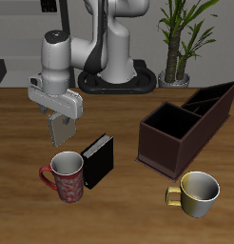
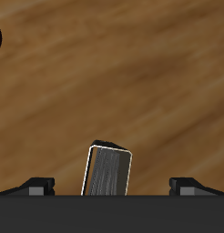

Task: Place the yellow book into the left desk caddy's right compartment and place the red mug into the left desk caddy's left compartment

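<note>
The yellow book (image 1: pixel 59 132), small with a dull grey-tan cover, stands on edge right under my gripper (image 1: pixel 58 122). In the wrist view the book (image 2: pixel 107 170) sits midway between my gripper's (image 2: pixel 112 186) fingertips (image 2: pixel 36 186), which are spread wide and do not touch it. The red mug (image 1: pixel 68 177) stands nearer the table's front edge, some way from the gripper. The left desk caddy (image 1: pixel 159 154) is a long maroon-brown box. Its wide right compartment (image 1: pixel 166 126) and narrower left compartment (image 1: pixel 208 101) are both empty.
A black book (image 1: pixel 98 160) stands upright beside the red mug. A pale yellow-cream mug (image 1: pixel 198 193) stands near the front edge, in front of the caddy. The robot base (image 1: pixel 117 78) and a potted plant (image 1: pixel 176 38) are at the back.
</note>
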Tool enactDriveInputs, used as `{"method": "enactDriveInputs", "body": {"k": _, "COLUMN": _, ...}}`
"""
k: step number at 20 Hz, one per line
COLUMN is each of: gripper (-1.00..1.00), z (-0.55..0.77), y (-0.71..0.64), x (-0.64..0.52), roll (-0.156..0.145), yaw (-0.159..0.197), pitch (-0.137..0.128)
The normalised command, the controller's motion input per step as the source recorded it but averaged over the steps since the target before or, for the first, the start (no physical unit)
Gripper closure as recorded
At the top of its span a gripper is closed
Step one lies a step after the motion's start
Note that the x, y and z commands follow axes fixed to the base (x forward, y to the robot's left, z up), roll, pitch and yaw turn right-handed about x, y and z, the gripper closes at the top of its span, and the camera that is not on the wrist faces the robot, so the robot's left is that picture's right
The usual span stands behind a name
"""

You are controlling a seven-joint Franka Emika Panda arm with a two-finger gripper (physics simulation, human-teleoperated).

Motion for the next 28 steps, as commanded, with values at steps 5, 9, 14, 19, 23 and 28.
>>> {"method": "enactDriveInputs", "body": {"k": 5, "gripper": 1.0, "z": -0.26, "y": 0.02, "x": 0.12, "roll": 0.012, "yaw": -0.001, "pitch": 0.047}}
{"method": "enactDriveInputs", "body": {"k": 9, "gripper": 1.0, "z": -0.11, "y": 0.01, "x": 0.05, "roll": 0.009, "yaw": -0.006, "pitch": 0.017}}
{"method": "enactDriveInputs", "body": {"k": 14, "gripper": 1.0, "z": 0.27, "y": 0.12, "x": -0.08, "roll": 0.017, "yaw": 0.011, "pitch": -0.035}}
{"method": "enactDriveInputs", "body": {"k": 19, "gripper": 1.0, "z": 0.6, "y": 0.35, "x": -0.17, "roll": 0.036, "yaw": 0.03, "pitch": -0.044}}
{"method": "enactDriveInputs", "body": {"k": 23, "gripper": 1.0, "z": 0.45, "y": 0.34, "x": -0.1, "roll": 0.007, "yaw": 0.024, "pitch": 0.004}}
{"method": "enactDriveInputs", "body": {"k": 28, "gripper": 1.0, "z": 0.38, "y": 0.49, "x": -0.07, "roll": 0.032, "yaw": 0.031, "pitch": 0.0}}
